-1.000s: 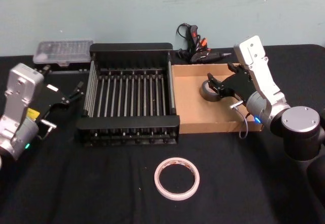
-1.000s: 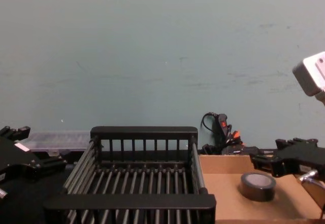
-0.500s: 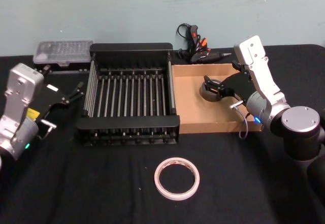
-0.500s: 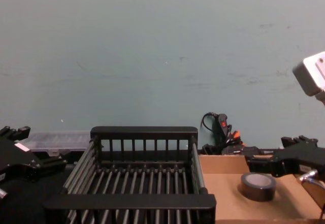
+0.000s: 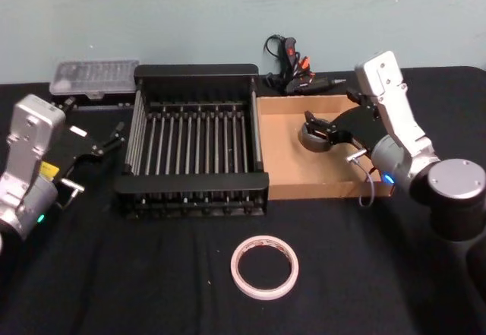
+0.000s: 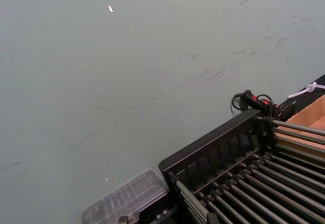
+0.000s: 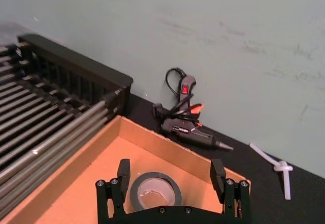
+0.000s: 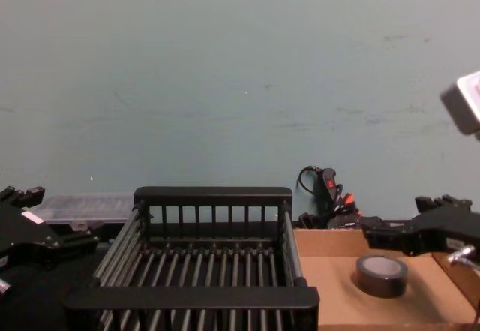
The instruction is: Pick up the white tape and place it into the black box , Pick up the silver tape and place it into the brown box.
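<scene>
Head view: the silver tape (image 5: 314,137) lies in the brown box (image 5: 304,174), toward its far wall, the right gripper (image 5: 322,125) over it. The white tape (image 5: 264,266) lies near the surface's front edge, before the black box (image 5: 194,185). The left gripper (image 5: 114,135) waits left of the black box; its jaws are parted.

Right wrist view: jaws apart, straddling the silver tape (image 7: 155,190).

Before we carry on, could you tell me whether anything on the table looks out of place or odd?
Nothing stands out. The silver tape lies flat in the brown box beneath the open right gripper; the white tape lies flat on the cloth.
</scene>
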